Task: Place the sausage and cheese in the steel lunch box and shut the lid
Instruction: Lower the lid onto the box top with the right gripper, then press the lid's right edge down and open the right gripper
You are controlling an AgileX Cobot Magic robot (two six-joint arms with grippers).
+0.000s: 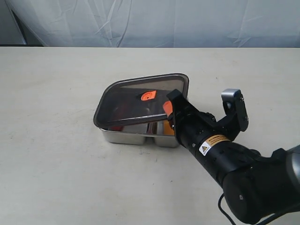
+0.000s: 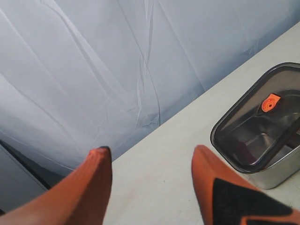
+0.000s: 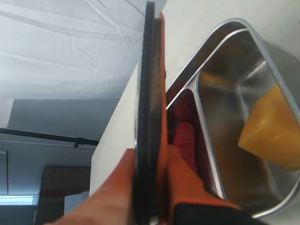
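Note:
The steel lunch box (image 1: pixel 136 136) sits mid-table. The dark translucent lid (image 1: pixel 136 101) with its orange valve (image 1: pixel 148 95) hangs tilted above it, left edge low, right edge raised. My right gripper (image 1: pixel 168 108) is shut on the lid's near right edge. In the right wrist view the lid (image 3: pixel 149 93) shows edge-on between the orange fingers (image 3: pixel 187 176), with my right gripper (image 3: pixel 151 157) clamped on it. The red sausage (image 3: pixel 185 138) lies in one compartment, the yellow cheese (image 3: pixel 272 133) in the other. My left gripper (image 2: pixel 152 157) is open and empty, away from the box (image 2: pixel 276 173).
A white cloth backdrop (image 1: pixel 154 21) hangs behind the table's far edge. Bare beige tabletop (image 1: pixel 51 140) surrounds the box. The right arm's black body (image 1: pixel 225 159) fills the near right corner.

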